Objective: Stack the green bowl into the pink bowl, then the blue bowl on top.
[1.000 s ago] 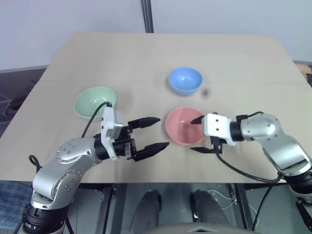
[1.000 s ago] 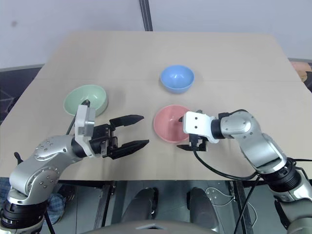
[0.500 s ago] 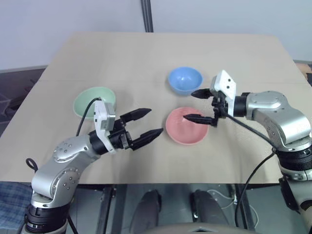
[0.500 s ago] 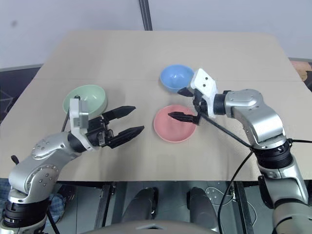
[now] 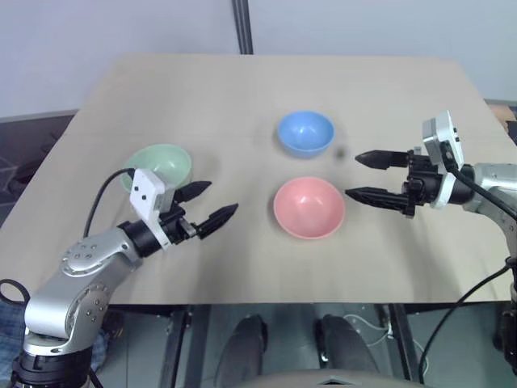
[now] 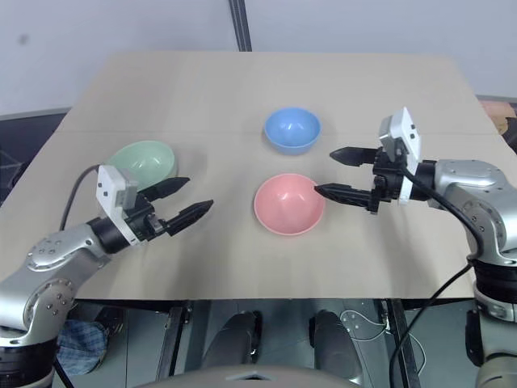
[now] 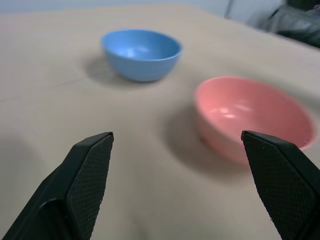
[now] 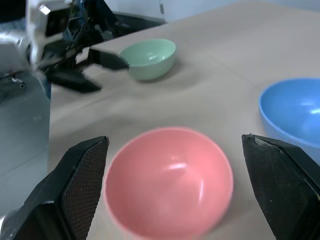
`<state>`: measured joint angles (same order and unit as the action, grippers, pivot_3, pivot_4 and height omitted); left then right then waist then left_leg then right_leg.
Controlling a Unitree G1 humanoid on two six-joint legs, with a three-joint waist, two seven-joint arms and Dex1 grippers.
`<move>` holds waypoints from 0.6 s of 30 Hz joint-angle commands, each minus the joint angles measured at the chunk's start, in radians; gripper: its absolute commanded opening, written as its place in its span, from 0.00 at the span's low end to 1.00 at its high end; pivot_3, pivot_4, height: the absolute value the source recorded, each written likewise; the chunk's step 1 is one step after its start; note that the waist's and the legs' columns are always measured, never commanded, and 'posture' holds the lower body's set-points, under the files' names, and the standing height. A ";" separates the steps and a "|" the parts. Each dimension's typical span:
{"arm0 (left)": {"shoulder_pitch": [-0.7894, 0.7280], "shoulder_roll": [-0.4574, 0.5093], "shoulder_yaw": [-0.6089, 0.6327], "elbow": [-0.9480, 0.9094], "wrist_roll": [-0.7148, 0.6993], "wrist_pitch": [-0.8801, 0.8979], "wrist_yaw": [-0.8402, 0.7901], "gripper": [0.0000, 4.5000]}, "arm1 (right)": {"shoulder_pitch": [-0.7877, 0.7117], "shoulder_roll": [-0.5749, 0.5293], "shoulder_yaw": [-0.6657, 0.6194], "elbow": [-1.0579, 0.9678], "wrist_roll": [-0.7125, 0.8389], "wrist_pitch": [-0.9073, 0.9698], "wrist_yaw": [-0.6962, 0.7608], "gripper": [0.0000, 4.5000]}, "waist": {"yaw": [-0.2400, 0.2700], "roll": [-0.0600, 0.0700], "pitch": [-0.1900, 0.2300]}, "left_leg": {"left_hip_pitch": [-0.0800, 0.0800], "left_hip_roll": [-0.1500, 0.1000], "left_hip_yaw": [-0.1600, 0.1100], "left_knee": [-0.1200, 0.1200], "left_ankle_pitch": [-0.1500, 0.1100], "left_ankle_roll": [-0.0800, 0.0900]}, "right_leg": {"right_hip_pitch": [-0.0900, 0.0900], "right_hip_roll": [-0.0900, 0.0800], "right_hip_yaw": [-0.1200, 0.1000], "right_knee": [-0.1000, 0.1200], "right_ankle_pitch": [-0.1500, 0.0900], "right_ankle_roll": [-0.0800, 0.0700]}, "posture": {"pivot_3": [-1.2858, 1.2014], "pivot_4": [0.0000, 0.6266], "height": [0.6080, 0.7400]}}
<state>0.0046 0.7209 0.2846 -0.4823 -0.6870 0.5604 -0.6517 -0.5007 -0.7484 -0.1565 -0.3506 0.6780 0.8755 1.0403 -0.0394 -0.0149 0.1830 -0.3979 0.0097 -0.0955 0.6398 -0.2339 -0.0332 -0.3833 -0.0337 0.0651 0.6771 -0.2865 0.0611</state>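
Three bowls are sitting apart on a tan table (image 5: 242,89), with two open, empty robot grippers hovering beside them.

The pink bowl (image 5: 308,208) is lying near the table's front, the blue bowl (image 5: 306,133) just behind it, the green bowl (image 5: 158,167) well off to the left. The left gripper (image 5: 208,204), jaws spread, is hanging just beside the green bowl. The right gripper (image 5: 363,175), jaws spread, is pointing at the pink bowl from the right.
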 commanded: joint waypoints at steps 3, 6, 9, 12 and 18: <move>-0.041 0.040 0.027 0.091 0.087 -0.017 0.015 0.96 | 0.008 -0.036 -0.068 -0.036 0.054 -0.045 0.000 0.99 | 0.000 0.000 0.000 | 0.000 0.000 0.000 0.000 0.000 0.000 | 0.000 0.000 0.000 0.000 0.000 0.000 | 0.52 0.24 1.00; -0.048 0.048 0.010 0.122 0.117 -0.008 0.007 0.96 | 0.008 -0.027 -0.102 -0.052 0.103 -0.052 -0.008 0.99 | 0.001 0.000 0.000 | 0.000 0.000 0.000 0.000 0.000 0.000 | 0.000 0.000 0.000 -0.001 0.000 0.000 | 0.52 0.24 1.00; -0.051 0.063 -0.021 0.161 0.183 -0.029 -0.001 0.96 | -0.003 -0.009 -0.134 -0.065 0.157 -0.045 -0.047 0.99 | 0.001 0.000 0.000 | 0.000 0.000 0.000 -0.001 0.000 0.000 | 0.000 0.000 0.000 -0.001 0.000 0.000 | 0.52 0.24 1.00; -0.055 0.069 -0.033 0.190 0.225 -0.041 -0.009 0.96 | -0.001 -0.011 -0.145 -0.079 0.183 -0.051 -0.070 0.99 | 0.001 0.000 0.001 | 0.000 0.000 0.000 -0.002 0.000 0.000 | 0.000 0.000 0.000 -0.001 0.000 0.000 | 0.52 0.24 1.00; -0.071 0.076 -0.063 0.240 0.287 -0.069 -0.029 0.96 | 0.006 -0.022 -0.141 -0.089 0.201 -0.061 -0.106 0.99 | 0.001 0.000 0.001 | 0.000 0.000 0.000 -0.002 0.000 0.000 | 0.000 0.000 0.000 -0.001 0.000 0.000 | 0.52 0.24 1.00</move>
<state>-0.0565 0.7807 0.2221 -0.2430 -0.4200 0.5162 -0.6747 -0.4866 -0.7561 -0.2569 -0.3978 0.8569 0.8390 0.9422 -0.0380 -0.0153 0.1835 -0.3983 0.0097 -0.0956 0.6380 -0.2339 -0.0332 -0.3839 -0.0339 0.0651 0.6761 -0.2865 0.0611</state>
